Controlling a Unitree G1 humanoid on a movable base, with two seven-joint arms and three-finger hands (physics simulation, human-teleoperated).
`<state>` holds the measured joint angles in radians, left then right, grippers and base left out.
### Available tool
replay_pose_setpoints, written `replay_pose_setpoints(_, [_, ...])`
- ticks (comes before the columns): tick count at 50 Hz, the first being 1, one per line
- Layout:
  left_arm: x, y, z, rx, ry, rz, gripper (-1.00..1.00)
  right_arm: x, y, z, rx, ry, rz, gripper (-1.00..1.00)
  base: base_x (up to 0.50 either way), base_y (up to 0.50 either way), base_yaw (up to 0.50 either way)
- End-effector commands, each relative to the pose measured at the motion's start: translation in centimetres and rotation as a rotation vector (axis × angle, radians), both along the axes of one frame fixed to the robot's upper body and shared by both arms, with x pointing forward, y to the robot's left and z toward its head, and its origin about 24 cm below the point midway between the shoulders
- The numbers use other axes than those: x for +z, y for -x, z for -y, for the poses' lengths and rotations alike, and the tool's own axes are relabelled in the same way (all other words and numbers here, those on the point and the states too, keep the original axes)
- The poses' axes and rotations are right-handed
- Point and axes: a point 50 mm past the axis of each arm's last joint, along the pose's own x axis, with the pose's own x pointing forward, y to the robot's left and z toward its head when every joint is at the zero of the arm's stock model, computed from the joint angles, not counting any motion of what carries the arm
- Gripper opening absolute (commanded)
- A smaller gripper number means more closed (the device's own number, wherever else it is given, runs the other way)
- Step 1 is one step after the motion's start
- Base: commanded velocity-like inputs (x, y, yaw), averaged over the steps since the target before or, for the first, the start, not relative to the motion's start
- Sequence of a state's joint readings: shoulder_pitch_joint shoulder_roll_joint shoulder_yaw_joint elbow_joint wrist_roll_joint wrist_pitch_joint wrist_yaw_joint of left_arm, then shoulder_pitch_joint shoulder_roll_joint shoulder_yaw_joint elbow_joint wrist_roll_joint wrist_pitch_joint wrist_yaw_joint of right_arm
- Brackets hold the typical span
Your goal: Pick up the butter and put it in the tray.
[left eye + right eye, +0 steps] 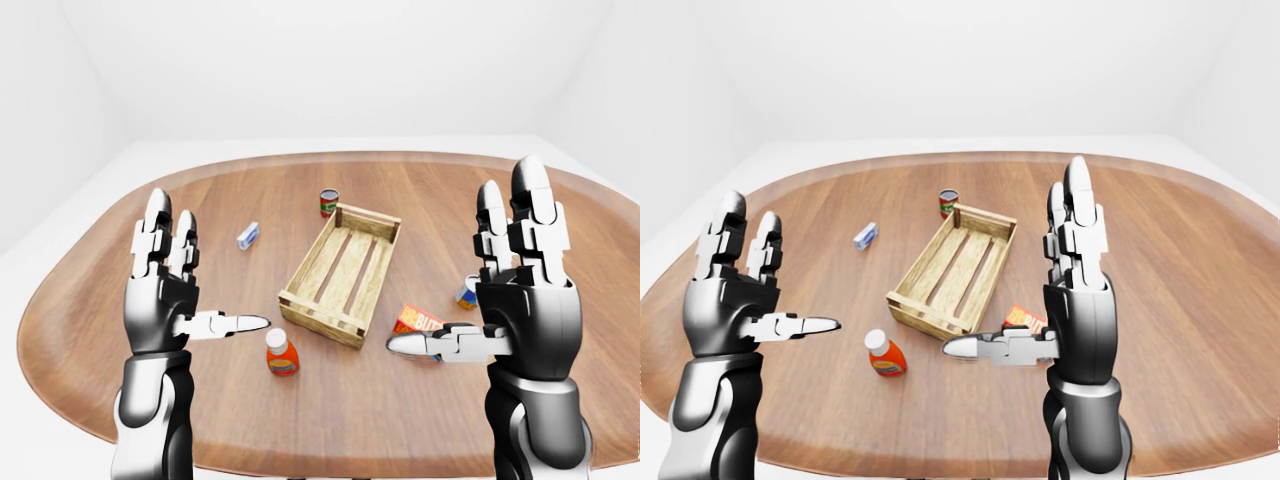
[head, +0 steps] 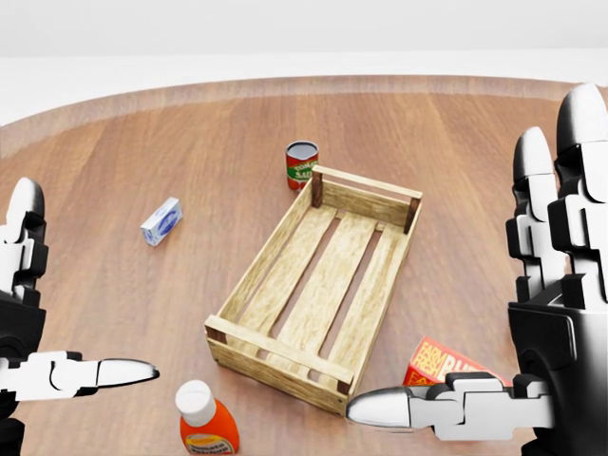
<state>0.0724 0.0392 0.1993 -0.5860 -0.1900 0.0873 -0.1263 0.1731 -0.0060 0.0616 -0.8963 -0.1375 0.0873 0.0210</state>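
Worktop (image 1: 330,420), oval, brown wood grain, carries everything in view. On it, near the middle, sits the slatted pale-wood tray (image 2: 323,285), open-topped, nothing inside it.

My right hand (image 1: 500,300) is raised above the worktop at the right of the left-eye view, fingers straight up and spread, thumb pointing across toward the left; it grips nothing. My left hand (image 1: 175,295) is raised at the left in the same pose, fingers up, thumb pointing right, also holding nothing. Both hands are clear of all objects.

The red-and-orange butter box (image 1: 420,320) lies on the worktop just beside the tray's lower-right corner, outside it. In the head view my right thumb covers its lower part; in the left-eye view the thumb crosses over its lower part.

The orange ketchup bottle with a white cap (image 1: 281,355) stands upright near the tray's lower-left corner, apart from it. A red-and-green tin can (image 2: 301,164) stands upright just beyond the tray's upper-left corner. A second tin can with a blue-and-yellow label (image 1: 467,292) shows partly behind my right hand in the left-eye view. A small blue-and-white carton (image 2: 161,221) lies well to the left of the tray.
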Motion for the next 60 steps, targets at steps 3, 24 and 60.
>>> replay_pose_setpoints(3, [0.0, -0.1, -0.1, 0.003, 0.002, 0.001, 1.0, 0.1, 0.0, 0.1, -0.004, -0.002, 0.005, 1.0, 0.5, 0.18, 0.0])
replay_pose_setpoints(24, [1.0, 0.7, -0.2, -0.001, 0.003, 0.05, 1.0, 0.2, 0.1, 1.0, -0.039, -0.073, 0.015, 1.0, 0.06, 0.02, 0.0])
replay_pose_setpoints(60, [3.1, 1.9, -0.8, 0.002, 0.015, 0.16, 1.0, 0.8, 2.2, 5.8, -0.511, 0.549, -0.32, 1.0, 0.0, 0.0, 0.0])
